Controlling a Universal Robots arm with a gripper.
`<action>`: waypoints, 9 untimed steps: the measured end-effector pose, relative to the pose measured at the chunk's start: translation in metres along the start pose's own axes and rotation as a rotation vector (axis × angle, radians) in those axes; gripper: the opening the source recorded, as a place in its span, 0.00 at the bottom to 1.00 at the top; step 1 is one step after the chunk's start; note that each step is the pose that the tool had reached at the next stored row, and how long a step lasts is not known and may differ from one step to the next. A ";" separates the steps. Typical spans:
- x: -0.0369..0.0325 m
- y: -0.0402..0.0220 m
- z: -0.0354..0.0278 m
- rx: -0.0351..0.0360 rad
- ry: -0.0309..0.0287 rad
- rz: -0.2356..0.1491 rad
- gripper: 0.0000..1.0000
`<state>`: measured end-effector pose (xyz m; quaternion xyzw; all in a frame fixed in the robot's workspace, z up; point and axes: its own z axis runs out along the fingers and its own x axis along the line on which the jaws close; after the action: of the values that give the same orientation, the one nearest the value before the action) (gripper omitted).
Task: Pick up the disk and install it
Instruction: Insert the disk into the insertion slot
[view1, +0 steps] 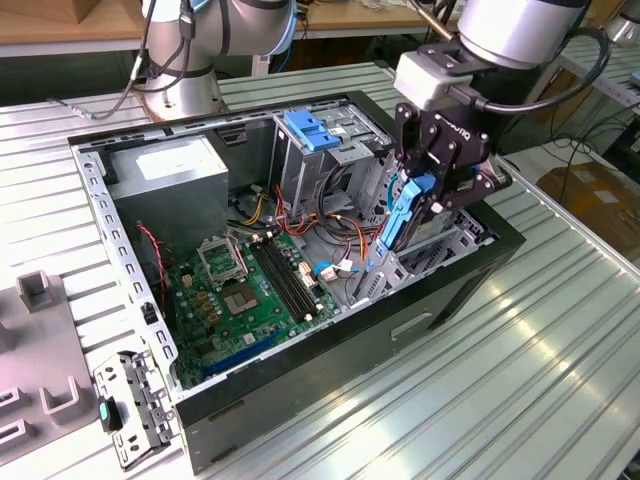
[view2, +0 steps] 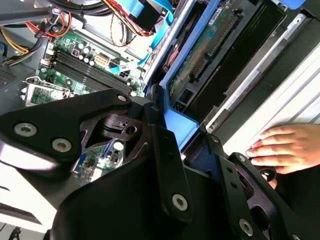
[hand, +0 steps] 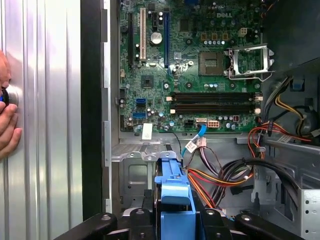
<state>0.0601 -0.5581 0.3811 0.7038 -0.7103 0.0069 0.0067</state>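
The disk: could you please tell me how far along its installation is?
Done: the disk is picked up, off the table. In hand: the gripper is shut on its blue rails, holding it on edge, lower end down inside the case. Left: seating it in the bay; its top stands above the case rim, and the gripper has not let go.

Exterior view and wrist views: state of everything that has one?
gripper, shut on the disk.
disk, held upright on edge at the case's open bay.
computer case, side panel off, interior exposed.
hand, resting on the table beside the case.
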 end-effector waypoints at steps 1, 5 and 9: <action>0.0001 0.0000 0.0017 0.0000 0.0000 0.000 0.37; 0.0006 0.0000 0.0081 0.0001 0.0005 0.000 0.37; 0.0006 0.0000 0.0084 0.0001 0.0006 0.000 0.38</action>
<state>0.0601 -0.5589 0.3727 0.7038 -0.7103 0.0071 0.0069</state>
